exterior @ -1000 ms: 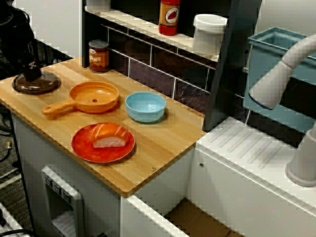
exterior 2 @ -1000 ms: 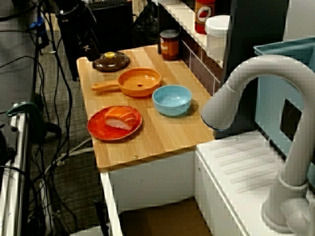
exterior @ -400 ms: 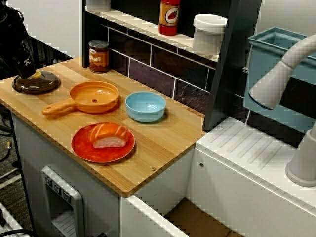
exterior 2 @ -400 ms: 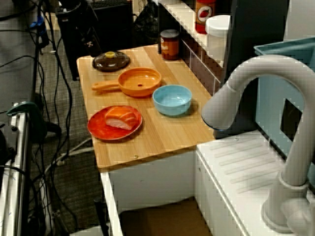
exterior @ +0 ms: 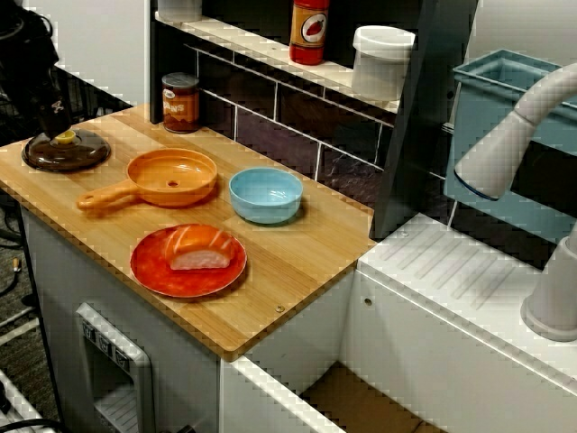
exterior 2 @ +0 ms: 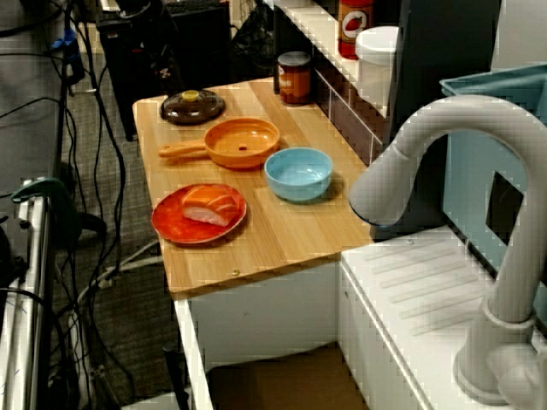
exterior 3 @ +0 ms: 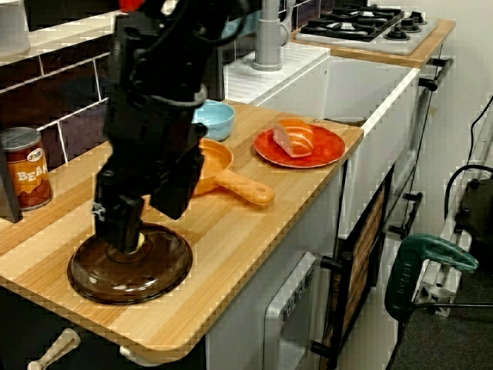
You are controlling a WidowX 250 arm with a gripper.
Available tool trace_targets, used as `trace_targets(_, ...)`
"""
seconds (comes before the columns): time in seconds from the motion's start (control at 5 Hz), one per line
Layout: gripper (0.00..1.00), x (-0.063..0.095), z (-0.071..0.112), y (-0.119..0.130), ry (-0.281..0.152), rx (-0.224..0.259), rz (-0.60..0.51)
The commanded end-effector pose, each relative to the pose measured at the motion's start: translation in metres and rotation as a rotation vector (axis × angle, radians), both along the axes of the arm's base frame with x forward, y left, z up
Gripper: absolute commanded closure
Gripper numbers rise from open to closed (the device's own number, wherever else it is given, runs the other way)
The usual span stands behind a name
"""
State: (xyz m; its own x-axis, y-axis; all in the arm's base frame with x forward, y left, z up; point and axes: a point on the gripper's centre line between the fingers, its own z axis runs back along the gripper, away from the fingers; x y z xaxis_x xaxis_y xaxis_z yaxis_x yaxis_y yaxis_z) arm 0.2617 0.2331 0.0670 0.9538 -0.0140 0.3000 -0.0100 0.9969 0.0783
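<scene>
Flat at the wooden counter's (exterior 3: 254, 231) end, beside an orange pan (exterior 3: 216, 166), a brown pot lid (exterior 3: 129, 266) is set with its yellow knob (exterior: 65, 137) uppermost. The black gripper (exterior 3: 139, 222) is poised directly above the knob; the claw is spread.

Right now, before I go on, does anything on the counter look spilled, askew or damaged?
Nothing spilled, tipped or broken. The brown lid lies flat on the wooden counter with no pot under it; the orange pan, blue bowl and red plate with its sushi piece all sit level.
</scene>
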Motion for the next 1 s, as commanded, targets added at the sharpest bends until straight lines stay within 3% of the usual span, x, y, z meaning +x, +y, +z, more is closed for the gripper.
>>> trace_targets(0.0, 0.00, 0.005, 0.015, 0.016, -0.023, 0.020, 0.010)
trace_targets(0.8, 0.00, 0.008, -0.001, 0.006, 0.011, 0.018, -0.004)
